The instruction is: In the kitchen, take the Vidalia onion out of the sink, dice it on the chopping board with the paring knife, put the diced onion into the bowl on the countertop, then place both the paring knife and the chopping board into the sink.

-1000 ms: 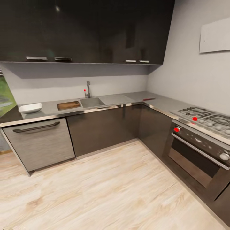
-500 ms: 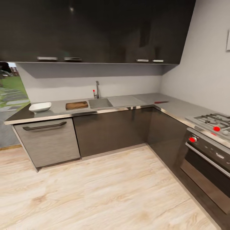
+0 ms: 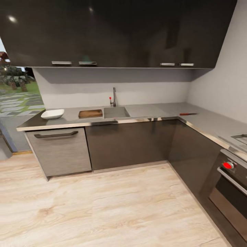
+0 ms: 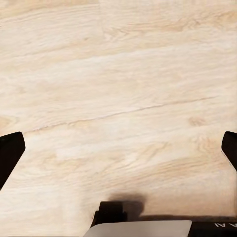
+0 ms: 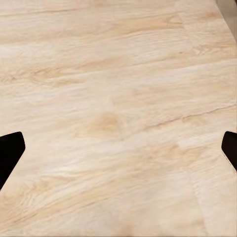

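A kitchen with a pale wood-plank floor point(image 3: 113, 206) and an L-shaped run of dark grey cabinets lies ahead in the head view, with dark wall cupboards point(image 3: 116, 32) above and a grey wall behind. The countertop point(image 3: 151, 111) runs along the back wall and turns at the corner down the right side, where an oven point(image 3: 233, 187) with a red knob stands at the picture's right edge. The sink point(image 3: 116, 112) is set into the back run about midway along it, its steel faucet point(image 3: 114, 96) and red-knobbed lever rising at its rear edge. Whether the Vidalia onion lies in the basin cannot be told from here. The chopping board point(image 3: 90, 113) lies flat on the countertop just beside the sink's left edge. The bowl point(image 3: 52, 114) sits near the countertop's left end, apart from the board. The paring knife point(image 3: 188, 114) lies near the inner corner of the countertop, well apart from the sink. Beyond the counter's left end a garden with paving point(image 3: 19, 99) shows outdoors.

The left gripper point(image 4: 118, 148) hangs over bare floor, its dark fingertips point(image 4: 10, 153) at opposite edges of the wrist view, spread wide with nothing between them. The right gripper point(image 5: 118, 150) likewise faces the planks, fingertips point(image 5: 10, 150) far apart and holding nothing
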You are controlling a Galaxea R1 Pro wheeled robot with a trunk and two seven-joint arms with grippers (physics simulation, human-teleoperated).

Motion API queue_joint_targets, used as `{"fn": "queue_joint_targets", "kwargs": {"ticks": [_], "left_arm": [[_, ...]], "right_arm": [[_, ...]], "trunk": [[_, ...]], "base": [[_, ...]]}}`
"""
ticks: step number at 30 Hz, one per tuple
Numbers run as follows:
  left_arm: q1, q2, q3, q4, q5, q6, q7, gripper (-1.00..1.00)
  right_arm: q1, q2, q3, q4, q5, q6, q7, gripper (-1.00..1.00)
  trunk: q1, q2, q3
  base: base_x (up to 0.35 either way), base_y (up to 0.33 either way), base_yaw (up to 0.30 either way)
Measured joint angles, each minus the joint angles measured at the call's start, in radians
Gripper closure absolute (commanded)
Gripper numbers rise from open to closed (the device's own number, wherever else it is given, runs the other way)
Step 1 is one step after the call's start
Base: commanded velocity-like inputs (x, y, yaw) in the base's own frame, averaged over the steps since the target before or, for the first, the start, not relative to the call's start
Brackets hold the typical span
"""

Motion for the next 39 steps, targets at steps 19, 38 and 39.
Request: {"fn": "queue_joint_targets", "kwargs": {"ticks": [19, 38, 39], "left_arm": [[0.0, 0.0, 0.0, 0.0, 0.0, -0.001, -0.001, -1.0], [0.0, 0.0, 0.0, 0.0, 0.0, -0.001, -0.001, -1.0], [0.0, 0.0, 0.0, 0.0, 0.0, -0.001, -0.001, -1.0]], "right_arm": [[0.0, 0.0, 0.0, 0.0, 0.0, 0.0, 0.0, -1.0], [0.0, 0.0, 0.0, 0.0, 0.0, 0.0, 0.0, -1.0], [0.0, 0.0, 0.0, 0.0, 0.0, 0.0, 0.0, -1.0]], "trunk": [[0.0, 0.0, 0.0], [0.0, 0.0, 0.0], [0.0, 0.0, 0.0]], "base": [[0.164, -0.167, 0.247], [0.177, -0.205, 0.205], [0.226, -0.249, 0.015]]}}
